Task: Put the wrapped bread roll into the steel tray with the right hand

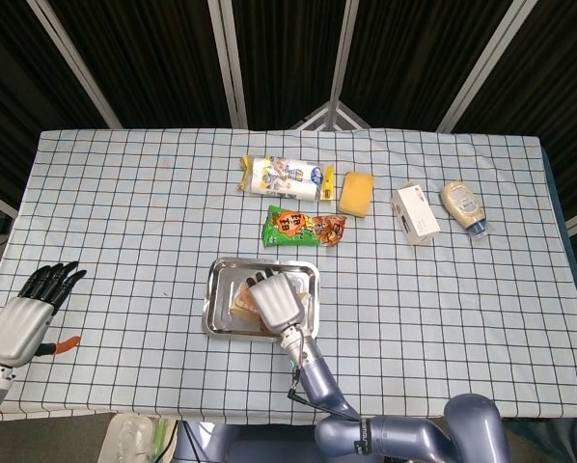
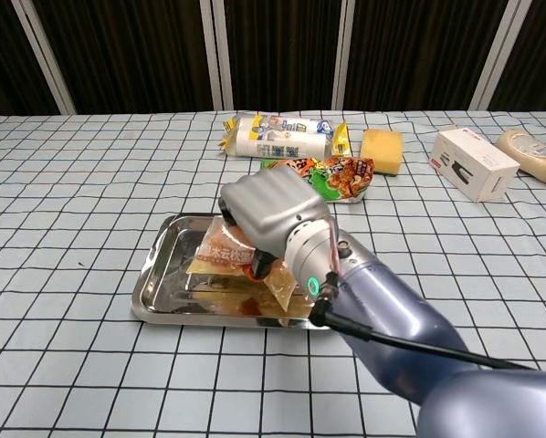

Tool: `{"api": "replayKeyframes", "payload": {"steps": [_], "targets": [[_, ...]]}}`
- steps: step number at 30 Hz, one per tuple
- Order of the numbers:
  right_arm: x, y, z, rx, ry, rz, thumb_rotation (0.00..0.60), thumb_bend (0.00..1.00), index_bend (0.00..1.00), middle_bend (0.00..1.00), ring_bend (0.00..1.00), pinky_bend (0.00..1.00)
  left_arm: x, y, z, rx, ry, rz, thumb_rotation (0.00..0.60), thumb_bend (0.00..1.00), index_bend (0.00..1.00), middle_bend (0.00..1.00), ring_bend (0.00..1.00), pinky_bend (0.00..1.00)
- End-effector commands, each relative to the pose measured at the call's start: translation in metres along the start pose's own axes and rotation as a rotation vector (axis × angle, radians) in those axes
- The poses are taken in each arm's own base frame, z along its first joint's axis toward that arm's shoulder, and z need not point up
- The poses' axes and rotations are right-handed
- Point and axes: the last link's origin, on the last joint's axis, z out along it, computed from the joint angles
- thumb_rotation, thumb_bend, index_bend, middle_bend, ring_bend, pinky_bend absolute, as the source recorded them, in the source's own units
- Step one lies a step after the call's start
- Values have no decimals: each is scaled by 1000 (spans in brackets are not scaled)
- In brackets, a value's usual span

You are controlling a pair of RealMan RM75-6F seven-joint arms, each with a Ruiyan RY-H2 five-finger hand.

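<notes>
My right hand hovers over the steel tray and grips the wrapped bread roll, an orange-brown bun in clear plastic. The roll hangs low inside the tray, its wrapper reaching the tray floor in the chest view. My left hand rests at the table's left edge, fingers spread, holding nothing; the chest view does not show it.
Behind the tray lie a green snack packet, a white-and-yellow packet, a yellow sponge, a white box and a sauce bottle.
</notes>
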Motion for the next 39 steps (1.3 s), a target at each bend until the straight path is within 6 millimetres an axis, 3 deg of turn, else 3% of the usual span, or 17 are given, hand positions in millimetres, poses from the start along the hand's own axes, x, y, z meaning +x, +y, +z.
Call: {"api": "replayKeyframes", "payload": {"steps": [1,5,11,17,21,24,27,32,35,39], "targets": [[2,-2,-3,-14,5,-10,600,346,0,93,83,477,0,0,0,-2,-1,-1,600,64,0,0,0,0],[14,1,-10,-51,22,-16,600,308,0,1,0,381,-2,1,1,-3,-6,4,600,64,0,0,0,0],[33,16,-28,-100,53,-26,600,287,0,0,0,364,-5,4,2,-4,-13,18,600,64,0,0,0,0],[51,53,-60,-165,74,-13,600,283,0,0,0,343,-5,5,0,-4,-8,23,600,64,0,0,0,0],[54,97,-102,-209,54,82,600,283,0,0,0,240,-6,6,1,-1,-8,28,600,64,0,0,0,0],[53,131,-135,-230,87,80,600,283,0,0,0,30,-7,7,1,-3,-13,33,600,64,0,0,0,0],[41,174,-183,-276,125,64,600,284,0,0,0,0,-9,9,1,-5,-14,40,600,64,0,0,0,0],[12,224,-254,-379,78,114,600,284,0,0,0,0,-11,13,1,-13,-14,45,600,64,0,0,0,0],[16,243,-269,-411,107,48,600,284,0,0,0,0,-12,16,0,-22,-18,50,600,64,0,0,0,0],[20,251,-277,-443,134,28,600,284,0,0,0,0,-13,18,0,-25,-15,57,600,64,0,0,0,0]]}}
